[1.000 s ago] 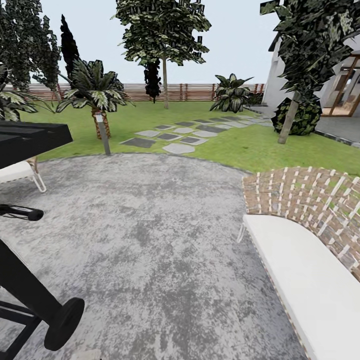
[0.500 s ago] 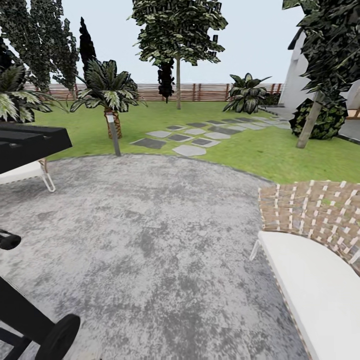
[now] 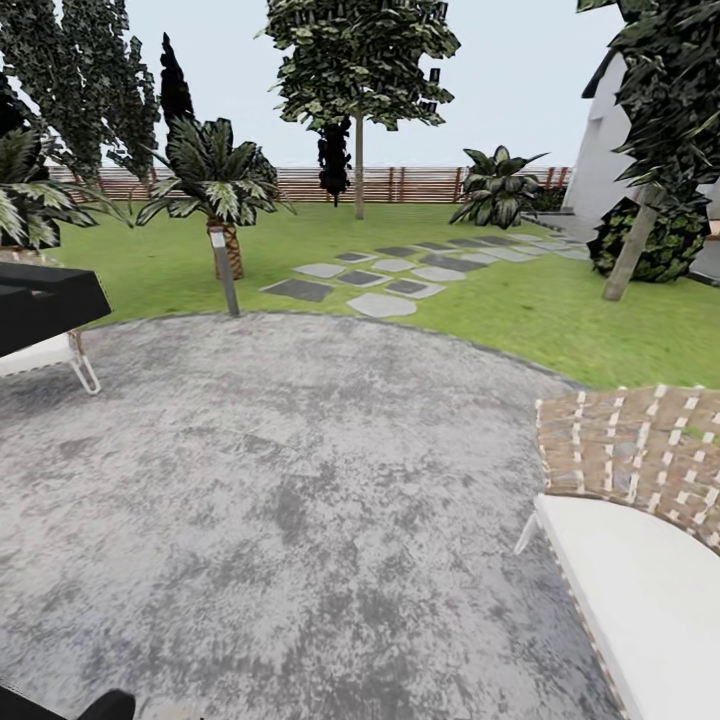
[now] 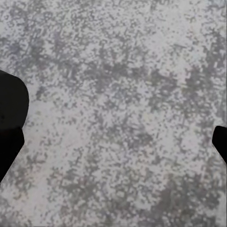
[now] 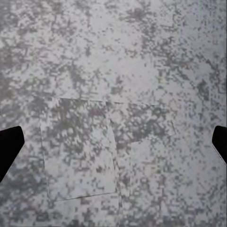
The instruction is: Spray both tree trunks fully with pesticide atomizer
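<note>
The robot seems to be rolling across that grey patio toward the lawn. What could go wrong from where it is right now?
It could clip the wicker chair close on its right, or the black grill on its left. The thin lamp post by the palm stands at the patio edge, easily bumped on the way to the lawn. Both tools hang open over bare paving, the left tool and right tool hold nothing, and the sprayer is not found yet.

The head view has swung slightly left and moved forward — the black grill (image 3: 45, 305) slides toward the left edge
</note>
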